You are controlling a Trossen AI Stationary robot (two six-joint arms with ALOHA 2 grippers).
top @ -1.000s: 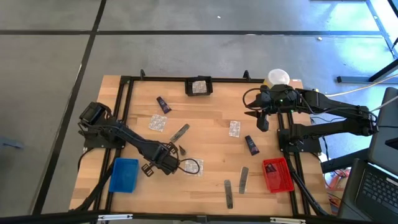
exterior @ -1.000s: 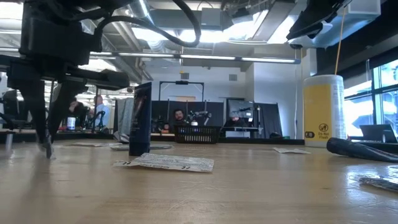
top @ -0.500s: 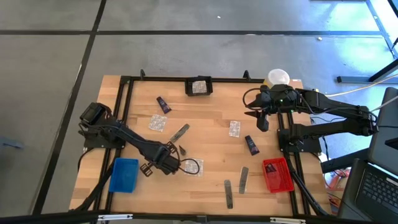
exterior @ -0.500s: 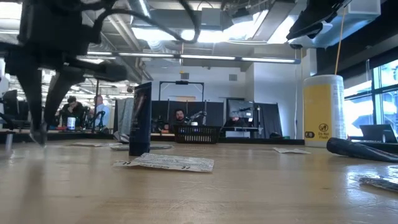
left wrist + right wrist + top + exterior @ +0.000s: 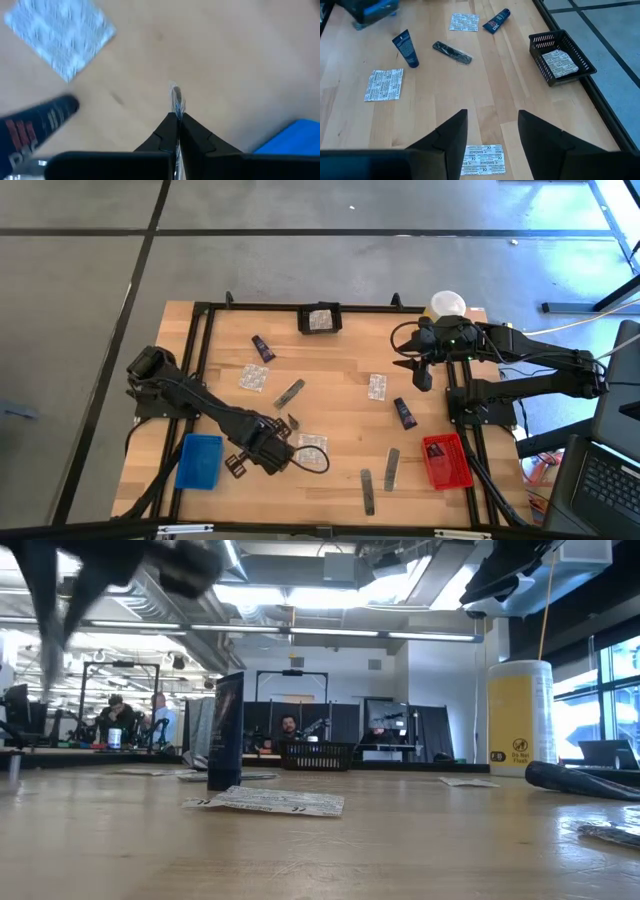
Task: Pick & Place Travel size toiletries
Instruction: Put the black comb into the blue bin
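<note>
The left claw has its two dark fingers pressed together on the edge of a thin silvery foil sachet, which sticks out past the fingertips, seen edge-on so its face cannot be read. From above, this claw sits over the near-left part of the wooden bench, just beside the blue tray, and the held sachet itself cannot be made out there. A corner of that tray shows blurred behind the fingers in the left wrist view, with another foil sachet and a dark tube, cut off by the frame, lying on the wood.

The right claw waits with fingers well apart and nothing between them, above the far-right bench near the tall yellow container. Below it lies a foil sachet.

Other toiletries are scattered over the bench: a sachet, a dark tube, grey sticks near the red tray, and a sachet in the black basket.
</note>
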